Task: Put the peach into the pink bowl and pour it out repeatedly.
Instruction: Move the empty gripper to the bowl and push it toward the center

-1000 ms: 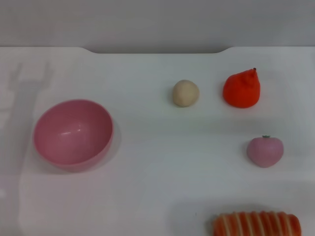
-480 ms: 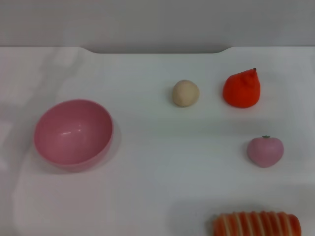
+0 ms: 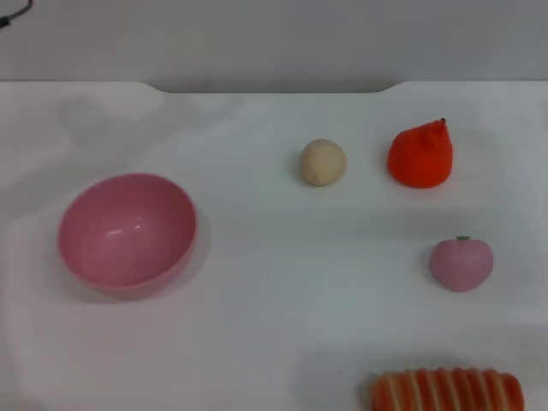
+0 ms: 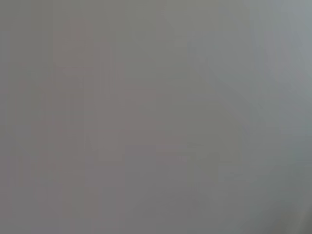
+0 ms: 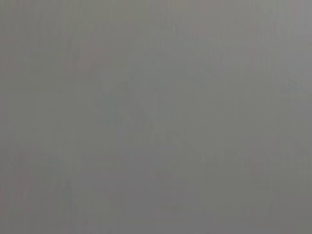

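Nearest me, at the front edge of the white table (image 3: pixel 274 325), right of centre, lies an orange-and-cream striped toy (image 3: pixel 447 390), cut off by the edge of the head view, so what it is I can't tell; beyond it & a bit further right sits the peach (image 3: pixel 461 263), pale pink w/ a tiny green stem on top, resting on the bare table, touching nothing; about level w/ it but well apart, far over on my left side, stands the pink bowl (image 3: pixel 128 232), upright, mouth tipped a little toward me, glossy inside, w/ nothing in it; so the peach is not in the bowl.

Further back, roughly mid-table, sits a beige ball (image 3: pixel 324 162); near it on the right, not touching, an orange-red pointed fruit (image 3: pixel 420 155) w/ a dark tip at its top; behind both runs the table's far edge w/ a shallow notch cut into it; past that, a grey wall (image 3: pixel 274 38).

My claws: neither left nor right shows in the head view; both wrist views give only flat grey, no fingers, no objects; so whether either claw is apart or together I can't tell. A thin dark bit shows at the far left corner of the head view; too little to identify.
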Controlling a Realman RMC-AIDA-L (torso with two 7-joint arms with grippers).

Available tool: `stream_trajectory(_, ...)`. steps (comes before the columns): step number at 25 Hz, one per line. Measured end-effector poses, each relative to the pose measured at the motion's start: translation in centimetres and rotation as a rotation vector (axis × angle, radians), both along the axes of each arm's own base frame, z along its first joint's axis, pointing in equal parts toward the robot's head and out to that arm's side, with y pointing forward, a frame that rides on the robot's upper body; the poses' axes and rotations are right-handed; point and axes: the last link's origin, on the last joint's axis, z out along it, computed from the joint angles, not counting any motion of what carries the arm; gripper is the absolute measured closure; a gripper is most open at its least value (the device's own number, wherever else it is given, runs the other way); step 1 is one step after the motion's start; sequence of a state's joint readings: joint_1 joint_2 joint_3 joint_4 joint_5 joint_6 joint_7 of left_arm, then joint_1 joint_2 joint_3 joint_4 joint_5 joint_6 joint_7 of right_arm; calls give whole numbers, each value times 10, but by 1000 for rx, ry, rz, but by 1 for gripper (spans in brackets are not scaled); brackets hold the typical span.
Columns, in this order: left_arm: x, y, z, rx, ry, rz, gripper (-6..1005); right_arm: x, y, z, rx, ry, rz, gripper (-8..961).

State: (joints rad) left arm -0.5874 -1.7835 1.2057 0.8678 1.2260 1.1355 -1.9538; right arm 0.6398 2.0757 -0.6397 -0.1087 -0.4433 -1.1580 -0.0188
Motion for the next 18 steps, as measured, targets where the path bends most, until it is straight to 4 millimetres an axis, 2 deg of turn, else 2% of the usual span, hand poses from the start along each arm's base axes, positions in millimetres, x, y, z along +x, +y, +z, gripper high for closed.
stream_trajectory(3, 8, 2, 9, -81, 200, 46, 235, -2, 1, 0, 0, 0, 4, 282)
stream_trajectory(7, 12, -2, 6, -182, 462, 136, 239, -3, 2, 2, 5, -2, 12, 282)
stream_trajectory(13, 8, -11, 5, -231, 707, 287, 245, -5, 3, 3, 9, 19, 27, 282)
stream_trajectory(18, 5, -25, -9, -261, 838, 364, 251, -7, 4, 3, 9, 19, 31, 282)
